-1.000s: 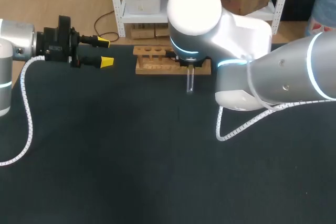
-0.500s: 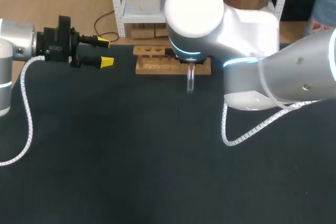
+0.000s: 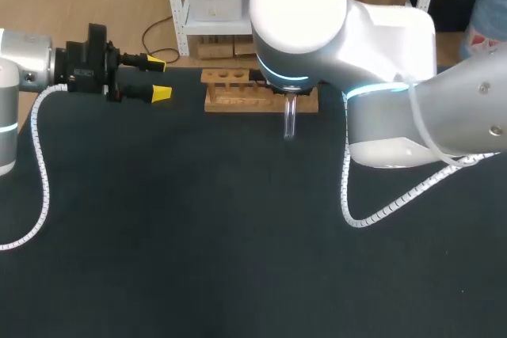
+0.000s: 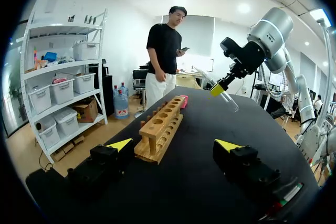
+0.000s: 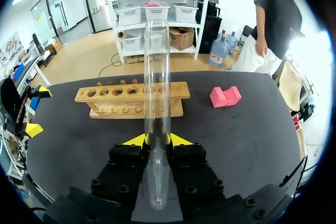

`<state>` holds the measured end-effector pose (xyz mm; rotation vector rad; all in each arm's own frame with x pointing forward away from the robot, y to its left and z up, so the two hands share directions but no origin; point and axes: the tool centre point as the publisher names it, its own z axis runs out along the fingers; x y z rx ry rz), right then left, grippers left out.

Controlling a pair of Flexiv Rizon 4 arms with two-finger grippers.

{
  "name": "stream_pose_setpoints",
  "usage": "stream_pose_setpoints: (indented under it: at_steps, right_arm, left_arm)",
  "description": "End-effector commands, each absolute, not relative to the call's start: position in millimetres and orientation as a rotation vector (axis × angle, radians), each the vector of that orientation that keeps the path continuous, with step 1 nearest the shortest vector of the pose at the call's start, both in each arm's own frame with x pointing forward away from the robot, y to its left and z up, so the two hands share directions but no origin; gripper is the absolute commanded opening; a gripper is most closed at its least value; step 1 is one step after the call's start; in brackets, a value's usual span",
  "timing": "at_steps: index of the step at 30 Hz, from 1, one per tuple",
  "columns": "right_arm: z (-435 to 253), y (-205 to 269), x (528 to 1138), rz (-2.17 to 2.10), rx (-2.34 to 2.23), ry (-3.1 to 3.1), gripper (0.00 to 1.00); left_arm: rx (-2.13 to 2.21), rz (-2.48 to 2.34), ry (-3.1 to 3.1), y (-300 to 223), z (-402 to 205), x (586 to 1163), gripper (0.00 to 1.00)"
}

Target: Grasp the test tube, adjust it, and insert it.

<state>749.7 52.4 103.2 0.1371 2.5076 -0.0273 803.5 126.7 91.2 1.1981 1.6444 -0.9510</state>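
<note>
Our right gripper clamped on the test tube | tube held near the rack, not in it | right arm swung outward, tube barely moved | we judge adjusting continues, insertion pending.

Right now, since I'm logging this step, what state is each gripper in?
Left gripper: open, holding nothing.
Right gripper: shut on the test tube, a finger on each side.
</note>
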Motion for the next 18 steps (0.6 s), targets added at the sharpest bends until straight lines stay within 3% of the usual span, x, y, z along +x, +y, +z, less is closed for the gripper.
stream_pose_setpoints:
  at_steps: [1, 18]
  right_arm:
    - [108.5, 49.7, 739.5, -0.024, 0.139, 2.495, 0.00]
    - [111.7, 46.3, 729.8, -0.009, 0.138, 2.488, 0.00]
  left_arm:
    - [1.197, -0.949, 1.641, 127.0, 90.3, 802.9, 1.00]
    - [1.197, -0.949, 1.641, 127.0, 90.3, 802.9, 1.00]
